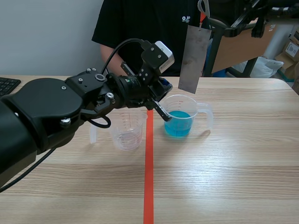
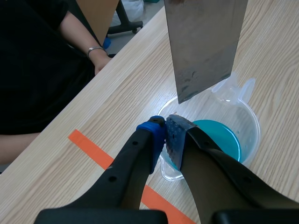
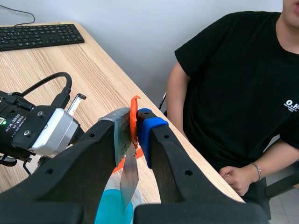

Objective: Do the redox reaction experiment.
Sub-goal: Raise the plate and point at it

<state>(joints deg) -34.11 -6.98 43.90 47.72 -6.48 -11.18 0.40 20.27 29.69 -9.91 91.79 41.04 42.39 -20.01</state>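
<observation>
An empty clear plastic measuring cup (image 1: pixel 127 133) stands on the wooden worktop (image 1: pixel 233 168), just left of the orange tape line (image 1: pixel 148 186), and looks out of harm's way. To its right, the left gripper (image 2: pixel 164 133) is shut on nothing beside the rim of the clear plastic handled jug of blue liquid (image 1: pixel 180 122). A knock there would likely tip the jug and spill it. Above the jug hangs the thin grey metal sheet (image 1: pixel 194 58), pinched at its top, along with an orange tab (image 3: pixel 134 109), by the right gripper (image 3: pixel 135 126). The sheet hangs tilted (its lowest corner seems close above the rim). On the way down it could catch the rim or the left gripper's finger, and any swing could splash the liquid.
</observation>
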